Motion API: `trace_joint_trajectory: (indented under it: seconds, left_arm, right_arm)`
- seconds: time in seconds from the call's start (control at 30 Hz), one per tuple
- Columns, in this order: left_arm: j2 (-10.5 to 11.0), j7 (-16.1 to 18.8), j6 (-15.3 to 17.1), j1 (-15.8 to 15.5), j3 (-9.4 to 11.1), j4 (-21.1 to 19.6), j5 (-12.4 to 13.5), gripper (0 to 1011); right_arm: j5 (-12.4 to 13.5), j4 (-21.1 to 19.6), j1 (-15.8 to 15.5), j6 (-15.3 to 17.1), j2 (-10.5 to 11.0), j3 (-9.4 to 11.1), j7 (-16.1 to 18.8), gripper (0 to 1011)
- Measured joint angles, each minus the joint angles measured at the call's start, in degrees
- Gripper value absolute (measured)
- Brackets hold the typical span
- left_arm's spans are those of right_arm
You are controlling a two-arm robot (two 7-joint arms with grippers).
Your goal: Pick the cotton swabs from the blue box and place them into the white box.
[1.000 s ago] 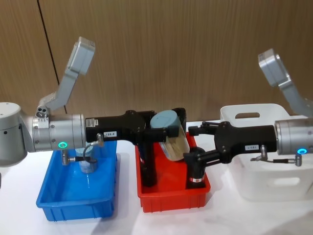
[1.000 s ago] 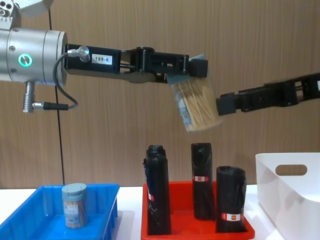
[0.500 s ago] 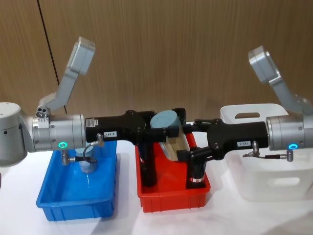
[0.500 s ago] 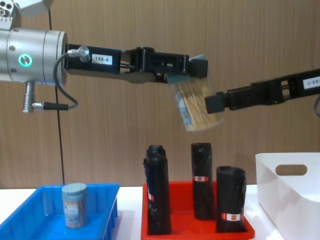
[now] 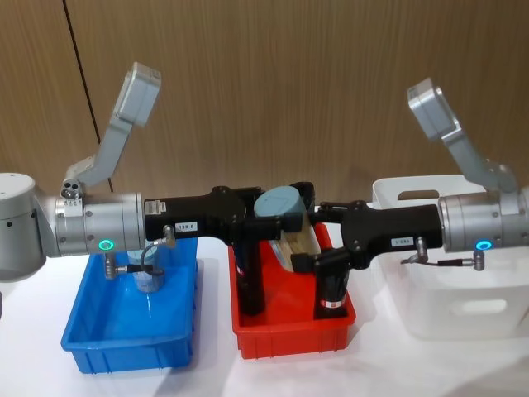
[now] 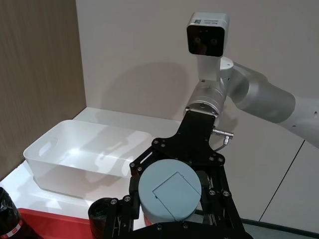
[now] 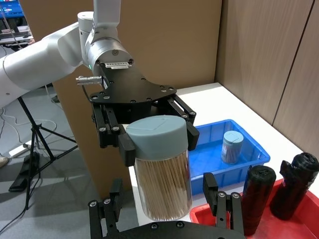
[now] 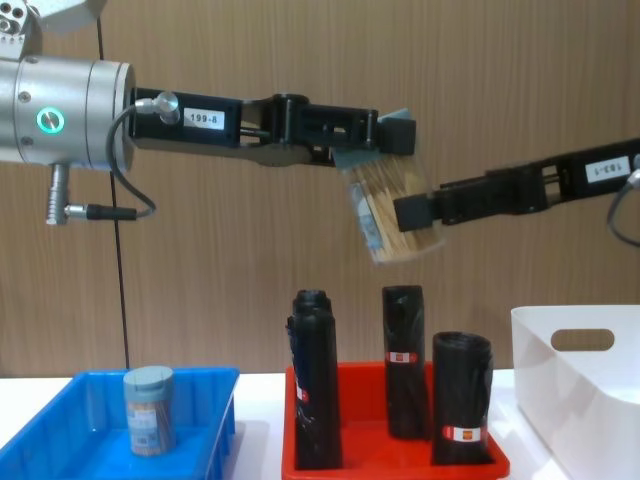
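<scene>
Cotton swab tub (image 8: 385, 200) is held mid-air over the red tray (image 5: 289, 332), left jaws clamped on its lid, long axis tilted. Right jaws are spread apart, straddling the tub body from the white box (image 5: 450, 308) side. Second tub (image 8: 149, 410) sits in the blue box (image 5: 124, 341).

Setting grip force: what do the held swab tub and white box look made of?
Cotton swab tub, in the left gripper, right gripper open around it: clear glossy plastic wall, sticks visible through; matte grey-blue lid, likely plastic. White box: smooth, faint sheen, moulded handle cut-out; likely plastic.
</scene>
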Motion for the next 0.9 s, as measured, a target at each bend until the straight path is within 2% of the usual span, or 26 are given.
trace_joint_trajectory:
  seconds: [0.37,0.47,0.7,0.73,0.9]
  left_arm:
    - [0.00,0.00,0.00,0.00,0.00,0.00,0.00,673]
    - [0.00,0.00,0.00,0.00,0.00,0.00,0.00,673]
    - [0.00,0.00,0.00,0.00,0.00,0.00,0.00,673]
    - [0.00,0.00,0.00,0.00,0.00,0.00,0.00,673]
    - [0.00,0.06,0.00,0.00,-0.01,0.00,0.00,673]
  right_arm:
    - [0.12,1.46,0.94,-0.66,-0.43,-0.89,0.04,1002]
    - [0.17,1.72,1.13,-0.80,-0.51,-1.11,0.04,963]
    - [0.37,2.10,1.47,-1.14,-0.57,-1.53,-0.03,791]
    - [0.46,2.14,1.53,-1.19,-0.56,-1.61,-0.05,733]
    - [0.82,2.18,1.64,-1.43,-0.50,-1.89,-0.25,640]
